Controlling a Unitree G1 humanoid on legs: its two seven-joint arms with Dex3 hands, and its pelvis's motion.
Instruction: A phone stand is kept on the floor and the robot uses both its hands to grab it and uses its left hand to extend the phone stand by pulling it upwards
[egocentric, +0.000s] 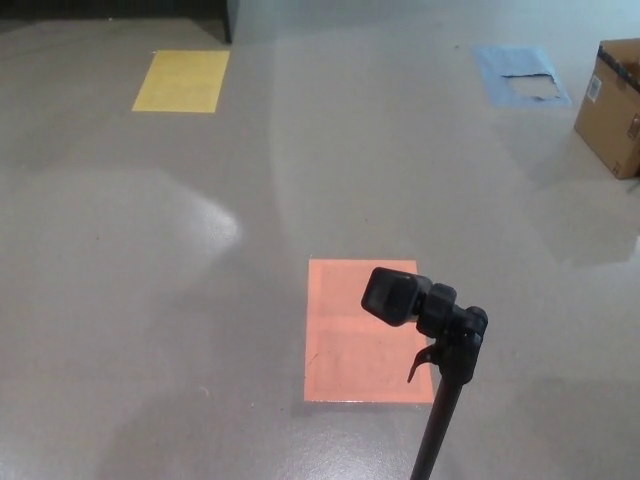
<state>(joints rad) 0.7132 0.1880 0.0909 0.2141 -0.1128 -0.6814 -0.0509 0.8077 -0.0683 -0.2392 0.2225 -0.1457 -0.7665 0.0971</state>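
Head view, looking down at a glossy grey floor (150, 300). The phone stand (440, 370) rises from the bottom edge of the frame at about 5 o'clock of centre — a thin black pole, nearly upright and leaning slightly right toward its top, ending in a chunky black head. The head consists of a blocky clamp (393, 295) turned toward 10 o'clock, a knurled joint beside it, and a small lever hanging below the joint on the pole's left. The base of the stand lies beyond the bottom edge, so its footing cannot be seen.

Neither robot hand appears anywhere in the picture — whether their fingers are spread or closed cannot be told, and nothing touches the stand.

Behind the stand's head, an orange rectangle (350, 340) marks the floor just below centre; the clamp overlaps its right edge. A yellow rectangle (182, 80) lies at 11 o'clock, far up the floor. A pale blue rectangle (520, 75) lies at 1 o'clock, with a lighter patch inside it. A brown cardboard box (612, 105) stands at 2 o'clock, cut by the right edge. A soft bright reflection sits on the floor at 9 o'clock.
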